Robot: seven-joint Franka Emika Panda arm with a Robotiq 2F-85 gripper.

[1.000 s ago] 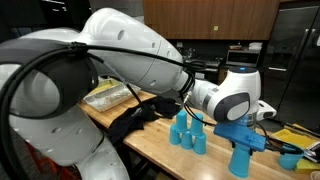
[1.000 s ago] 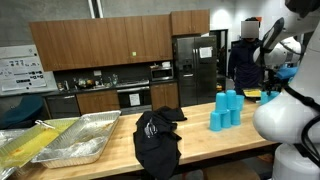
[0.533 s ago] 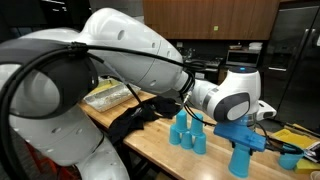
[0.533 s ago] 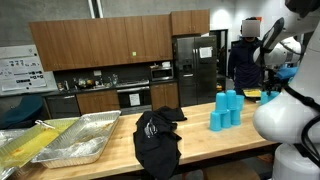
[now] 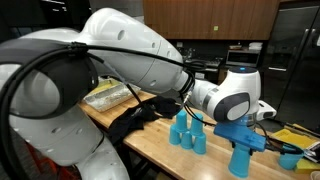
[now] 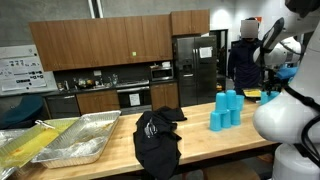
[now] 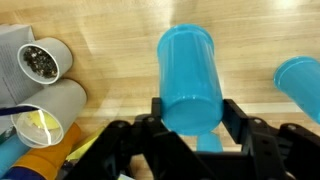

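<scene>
Okay, the blue cup (image 7: 190, 70) is pinched between my gripper (image 7: 192, 106) fingers over the wooden table (image 7: 120, 40), grey containers (image 7: 45, 75) one side, another blue cup (image 7: 300, 80) opposite; I'd keep it level, moving slowly, clear of both

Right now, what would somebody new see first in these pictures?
The big white robot arm fills an exterior view. In the wrist view its gripper clamps a blue cup over the wooden table. More blue cups stand together near a black cloth.
</scene>
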